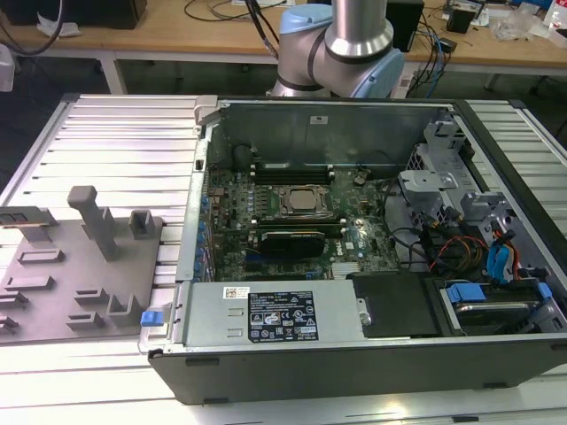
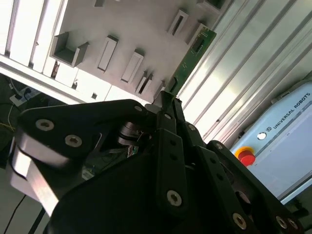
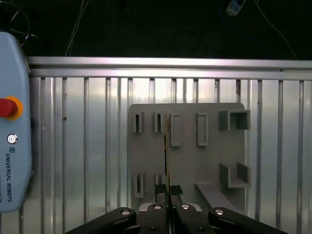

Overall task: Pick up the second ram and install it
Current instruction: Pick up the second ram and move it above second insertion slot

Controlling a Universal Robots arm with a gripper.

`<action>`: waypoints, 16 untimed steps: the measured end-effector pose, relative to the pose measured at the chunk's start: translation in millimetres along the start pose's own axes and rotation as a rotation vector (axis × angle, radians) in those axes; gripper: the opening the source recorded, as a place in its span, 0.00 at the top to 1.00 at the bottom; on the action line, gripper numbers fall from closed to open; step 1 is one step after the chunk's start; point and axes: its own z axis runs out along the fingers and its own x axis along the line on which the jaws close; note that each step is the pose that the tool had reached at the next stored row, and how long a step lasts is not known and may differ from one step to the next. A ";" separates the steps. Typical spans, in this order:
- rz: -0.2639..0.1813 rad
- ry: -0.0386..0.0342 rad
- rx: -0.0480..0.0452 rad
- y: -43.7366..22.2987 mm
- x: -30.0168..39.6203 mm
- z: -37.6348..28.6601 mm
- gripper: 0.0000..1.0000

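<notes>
Claw [image 2: 168, 101] clenched on second ram [image 2: 191, 57]; green stick held above grey holder tray [image 3: 187, 165]. Pickup done. Seating in motherboard [image 1: 232, 212], centre of exterior view, not yet done.

item one, in both wrist views: a line of dark capital lettering beside a small round mark on the pale blue pendant [image 3: 12, 97]. item two, in the exterior view: i log a black printed label [image 1: 282, 317] and a small white sticker [image 1: 237, 293] on the grey power supply cover [image 1: 213, 323]. their fine print is too small for me to read.
</notes>
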 end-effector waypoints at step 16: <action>0.000 -0.0018 -0.0001 -1.3 -37.7 -40.2 0.87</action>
